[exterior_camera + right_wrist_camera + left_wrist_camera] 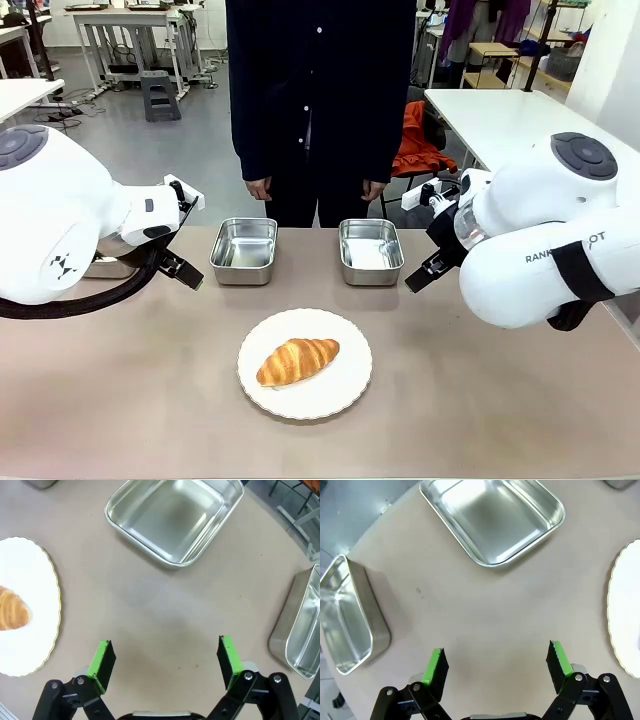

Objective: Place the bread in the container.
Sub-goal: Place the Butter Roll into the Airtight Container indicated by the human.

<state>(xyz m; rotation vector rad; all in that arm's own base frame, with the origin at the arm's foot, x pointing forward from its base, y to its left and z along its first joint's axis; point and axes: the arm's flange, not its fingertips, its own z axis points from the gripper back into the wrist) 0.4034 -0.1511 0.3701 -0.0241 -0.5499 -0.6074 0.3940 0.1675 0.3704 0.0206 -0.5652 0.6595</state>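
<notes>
The bread (298, 360), a golden-brown croissant, lies on a round white plate (340, 395) in the middle of the table; one end of the bread (12, 611) shows on the plate (25, 650) in the right wrist view. Two shiny steel containers (244, 250) (370, 250) stand side by side beyond the plate, both empty. My left gripper (497, 662) hovers open over bare table near a container (492, 517). My right gripper (165, 656) is open too, short of a container (175, 515). Nothing is between either pair of fingers.
A further steel pan (345, 615) stands by the table's left edge, and another (302, 630) by the right edge. The plate's rim (625, 615) shows to the right of my left gripper. A person stands at the far side with hands (260, 188) hanging down.
</notes>
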